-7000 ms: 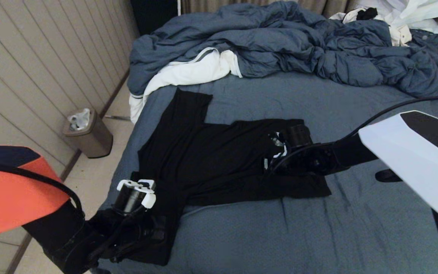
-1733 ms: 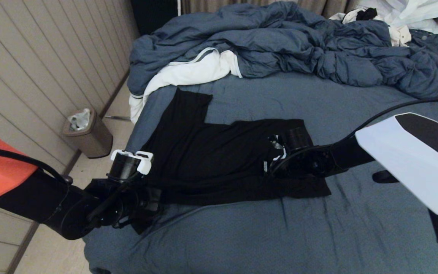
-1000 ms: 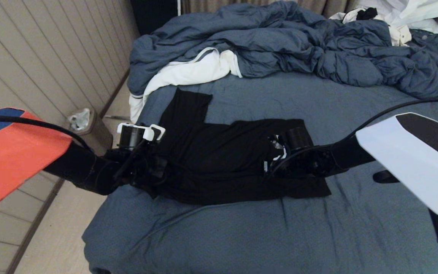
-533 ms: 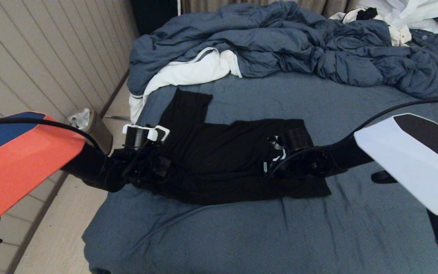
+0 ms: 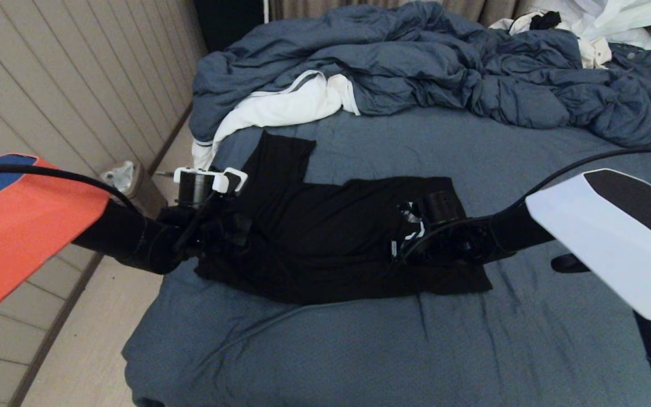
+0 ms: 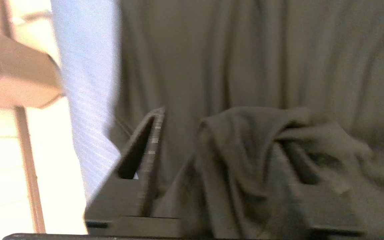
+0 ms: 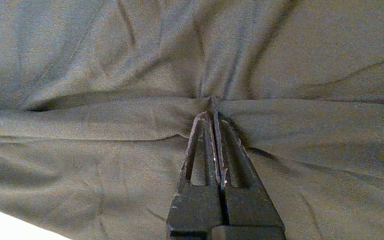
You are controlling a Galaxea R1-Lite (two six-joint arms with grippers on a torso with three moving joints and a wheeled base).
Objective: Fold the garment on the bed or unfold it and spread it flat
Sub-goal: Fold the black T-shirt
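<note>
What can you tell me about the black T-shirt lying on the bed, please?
The black T-shirt is a soft, thin knit, lying partly folded across the slate-blue bed, one sleeve pointing toward the white cloth. The bit of white near its right end is part of the right gripper. The right gripper is shut on a pinched ridge of fabric there. At the left end, by the bed's edge, the left gripper stands open with a bunched lump of cloth slumped between its fingers.

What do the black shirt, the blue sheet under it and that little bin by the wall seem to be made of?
The shirt looks like a soft matte knit: it drapes limply and bunches in loose folds in the left wrist view. The sheet seems a woven cotton-like cloth, dull with shallow creases. The bin has smooth, faintly shiny brownish sides, so probably metal or plastic; it holds a thin pale liner.
</note>
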